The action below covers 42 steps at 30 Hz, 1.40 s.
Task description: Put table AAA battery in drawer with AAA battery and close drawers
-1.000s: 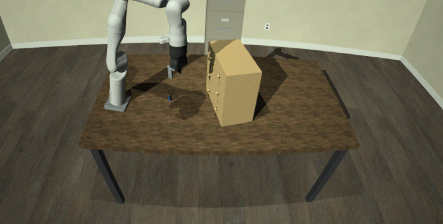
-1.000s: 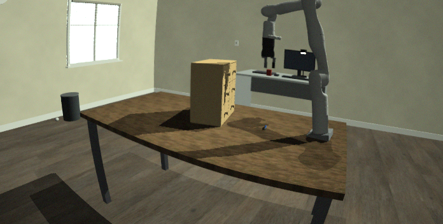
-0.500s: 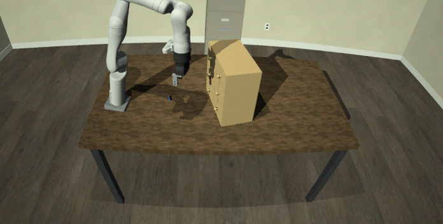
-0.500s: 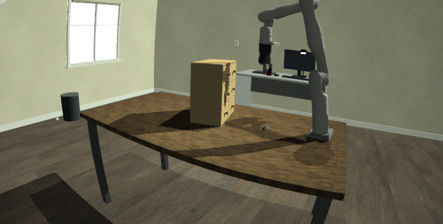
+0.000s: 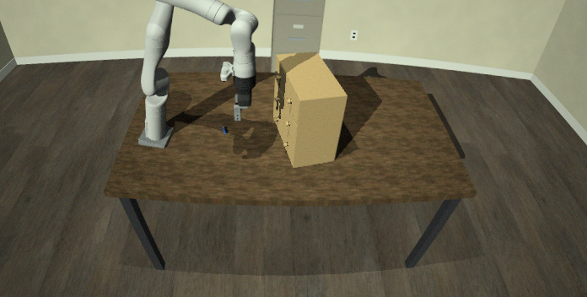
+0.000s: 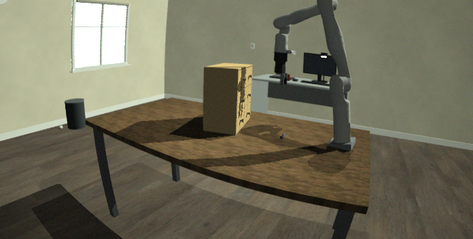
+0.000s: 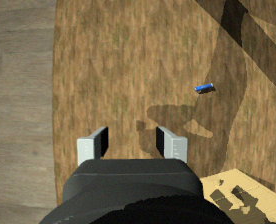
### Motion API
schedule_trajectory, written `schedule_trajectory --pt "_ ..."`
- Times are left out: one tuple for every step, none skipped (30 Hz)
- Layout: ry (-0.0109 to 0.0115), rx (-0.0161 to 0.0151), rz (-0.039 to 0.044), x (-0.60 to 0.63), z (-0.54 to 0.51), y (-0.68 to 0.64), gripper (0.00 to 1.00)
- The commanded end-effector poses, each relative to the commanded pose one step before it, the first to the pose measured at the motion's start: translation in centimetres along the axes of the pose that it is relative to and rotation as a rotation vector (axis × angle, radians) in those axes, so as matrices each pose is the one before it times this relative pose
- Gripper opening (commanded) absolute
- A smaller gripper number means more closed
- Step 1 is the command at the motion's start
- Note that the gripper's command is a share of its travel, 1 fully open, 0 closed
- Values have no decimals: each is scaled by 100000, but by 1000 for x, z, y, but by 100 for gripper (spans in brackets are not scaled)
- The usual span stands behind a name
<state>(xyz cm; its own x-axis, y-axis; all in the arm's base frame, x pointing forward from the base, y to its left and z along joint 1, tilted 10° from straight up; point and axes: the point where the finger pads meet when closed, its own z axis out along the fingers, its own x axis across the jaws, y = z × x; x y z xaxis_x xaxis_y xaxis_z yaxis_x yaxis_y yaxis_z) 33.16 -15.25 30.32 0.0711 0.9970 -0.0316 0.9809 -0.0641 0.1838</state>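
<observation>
A small blue AAA battery (image 5: 224, 130) (image 6: 283, 136) (image 7: 205, 87) lies on the wooden table (image 5: 379, 169) (image 6: 163, 149), between the robot base and the chest. The tan chest (image 5: 314, 105) (image 6: 221, 98) (image 7: 251, 196) stands upright mid-table, its knobbed drawer front facing the arm. The drawers look pushed in; their contents are hidden. My gripper (image 5: 238, 116) (image 6: 283, 81) (image 7: 132, 137) is open and empty. It points down and hangs well above the table, in front of the chest's upper drawers, beyond the battery.
The robot base (image 5: 155, 137) (image 6: 341, 144) is bolted near the table's left end. A grey filing cabinet (image 5: 300, 8) stands behind the table. A desk with a monitor (image 6: 319, 66) and a dark bin (image 6: 75, 113) stand off the table.
</observation>
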Motion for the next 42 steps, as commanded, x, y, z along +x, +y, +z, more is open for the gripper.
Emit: schedule_trajectory --pt "515 585 -3865 167 641 19 100" --pt "-1 1 -1706 8 169 47 100" --pt "0 0 -1619 7 160 45 100" --pt "-1 1 -1531 5 151 42 100" --pt "-1 1 -1443 4 143 40 100" --pt "0 0 0 0 0 0 100" --pt "0 0 0 0 0 0 100" --pt "0 0 -1354 4 134 38 100" --pt "0 0 -1265 4 125 35 100" --pt "-1 1 -1177 2 117 33 100" --pt "-1 1 -1090 2 108 30 100" --pt "0 0 -1003 2 99 28 100" --pt "0 0 -918 1 91 26 100" --pt "0 0 -834 1 82 23 100" --pt "-1 1 -752 0 74 21 100" --pt "-1 1 -672 0 67 19 100" --pt "0 0 -595 0 59 17 100" --pt "0 0 -521 0 52 15 100" --pt "0 0 -451 0 45 13 100" --pt "0 0 -383 0 38 11 100" --pt "0 0 -320 0 32 9 100" --pt "0 0 -262 0 26 7 100" --pt "0 0 0 0 0 0 100" --pt "0 0 0 0 0 0 100" --pt "0 0 -208 0 21 6 100" --pt "0 0 -159 0 16 4 100" --pt "0 0 -116 0 11 3 100" --pt "0 0 -80 0 8 2 100" --pt "0 0 -49 0 5 1 100" --pt "0 0 -26 0 3 1 100" --pt "0 0 -10 0 1 0 100" --pt "0 0 -1 0 0 0 100" --pt "0 -1 0 0 0 0 100" --pt "0 -6 0 0 1 0 100" --pt "1 -15 0 0 2 1 100" --pt "1 -29 -1 0 4 2 100" --pt "2 -47 -1 0 6 4 100" --pt "3 -70 -2 1 8 6 100" --pt "4 -96 -2 1 12 8 100" --pt "0 0 0 0 0 0 100" --pt "0 0 0 0 0 0 100" --pt "5 -125 -3 1 15 10 100"
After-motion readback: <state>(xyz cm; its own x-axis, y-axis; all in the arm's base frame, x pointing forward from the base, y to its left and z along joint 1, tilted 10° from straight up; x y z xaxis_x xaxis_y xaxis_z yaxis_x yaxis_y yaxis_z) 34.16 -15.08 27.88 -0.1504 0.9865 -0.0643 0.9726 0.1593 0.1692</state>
